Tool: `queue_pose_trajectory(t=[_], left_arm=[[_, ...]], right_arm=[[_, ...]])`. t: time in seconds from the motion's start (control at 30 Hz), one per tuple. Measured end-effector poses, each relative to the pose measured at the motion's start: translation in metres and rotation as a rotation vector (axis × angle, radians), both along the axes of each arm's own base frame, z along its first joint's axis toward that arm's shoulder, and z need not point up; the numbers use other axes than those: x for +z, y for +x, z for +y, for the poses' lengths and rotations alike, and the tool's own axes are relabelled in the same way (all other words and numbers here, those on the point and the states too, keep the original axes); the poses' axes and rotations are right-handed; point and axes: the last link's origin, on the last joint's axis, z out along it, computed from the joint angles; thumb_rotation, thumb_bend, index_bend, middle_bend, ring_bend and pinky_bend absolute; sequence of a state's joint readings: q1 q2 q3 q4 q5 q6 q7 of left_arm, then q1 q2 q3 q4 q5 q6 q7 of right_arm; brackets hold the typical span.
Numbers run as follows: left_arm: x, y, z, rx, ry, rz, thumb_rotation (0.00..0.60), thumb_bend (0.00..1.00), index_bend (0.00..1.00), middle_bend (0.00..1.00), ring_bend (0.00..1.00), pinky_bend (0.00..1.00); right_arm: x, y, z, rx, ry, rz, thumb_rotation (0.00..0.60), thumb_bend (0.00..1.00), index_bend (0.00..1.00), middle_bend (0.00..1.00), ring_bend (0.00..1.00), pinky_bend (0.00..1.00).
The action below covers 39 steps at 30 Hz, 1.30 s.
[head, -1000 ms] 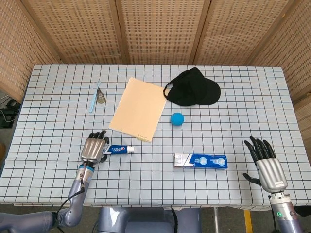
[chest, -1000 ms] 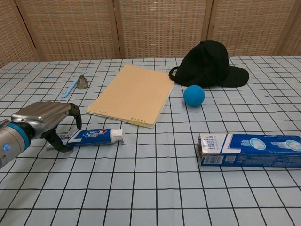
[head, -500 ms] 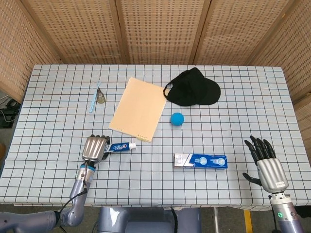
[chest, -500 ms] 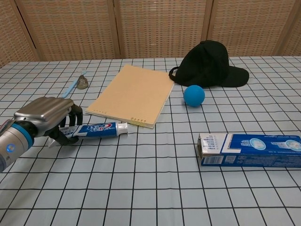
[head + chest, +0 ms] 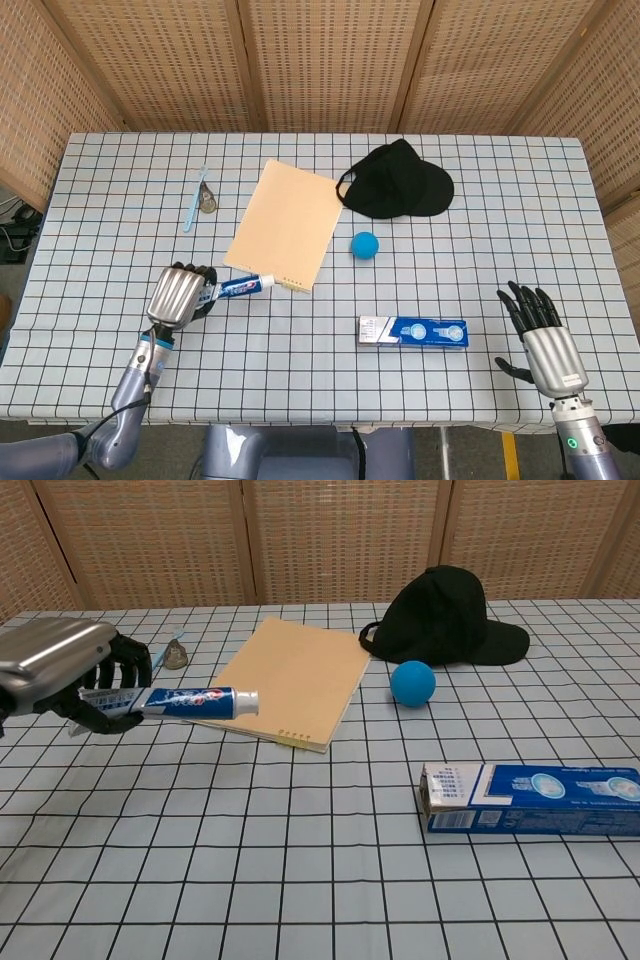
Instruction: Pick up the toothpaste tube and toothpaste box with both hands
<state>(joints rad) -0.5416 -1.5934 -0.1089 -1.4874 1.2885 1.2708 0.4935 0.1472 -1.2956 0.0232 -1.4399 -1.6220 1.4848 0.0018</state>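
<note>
My left hand (image 5: 180, 293) (image 5: 62, 670) grips the tail end of the blue toothpaste tube (image 5: 240, 287) (image 5: 190, 701) and holds it above the table, its white cap pointing right toward the notebook. The blue toothpaste box (image 5: 414, 331) (image 5: 530, 798) lies flat on the checked cloth at centre right. Far right of the box, near the table's front corner, my right hand (image 5: 540, 333) hovers with its fingers spread and nothing in it; the chest view does not show it.
A tan notebook (image 5: 283, 224) (image 5: 285, 679) lies just behind the tube. A blue ball (image 5: 364, 245) (image 5: 412, 682) and a black cap (image 5: 397, 182) (image 5: 446, 618) sit behind the box. A toothbrush (image 5: 194, 199) lies at back left.
My left hand closed around the tube and lifted it off the cloth. The right hand has barely shifted; the box has not moved.
</note>
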Motion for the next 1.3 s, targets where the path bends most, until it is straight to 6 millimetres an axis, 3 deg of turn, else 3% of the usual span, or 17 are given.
queue_pose_trajectory(t=[0.17,0.37,0.6,0.93,1.3], left_arm=[[0.029,-0.002,-0.003,-0.049,0.007,-0.024,0.600,0.61,0.89,0.59,0.55,0.50],[0.051,-0.007,-0.007,-0.062,0.016,-0.046,0.600,0.61,0.89,0.59,0.55,0.50],[0.059,-0.013,-0.007,-0.061,0.022,-0.056,0.600,0.61,0.89,0.59,0.55,0.50],[0.069,-0.024,-0.006,-0.059,0.034,-0.065,0.600,0.61,0.89,0.59,0.55,0.50],[0.073,-0.029,-0.004,-0.094,0.041,-0.140,0.600,0.60,0.89,0.60,0.56,0.51]], right_arm=[[-0.011,0.008,-0.005,0.008,0.025,0.011,0.600,0.11,0.15,0.00,0.00,0.01],[-0.026,0.024,-0.012,0.013,0.055,0.021,0.600,0.12,0.21,0.04,0.00,0.05],[-0.046,0.038,-0.017,-0.017,0.112,0.030,0.600,0.12,0.23,0.05,0.00,0.06],[-0.090,0.057,-0.033,-0.077,0.213,0.043,0.600,0.12,0.23,0.05,0.00,0.06],[-0.106,0.053,-0.051,-0.123,0.229,0.048,0.600,0.13,0.26,0.08,0.03,0.10]])
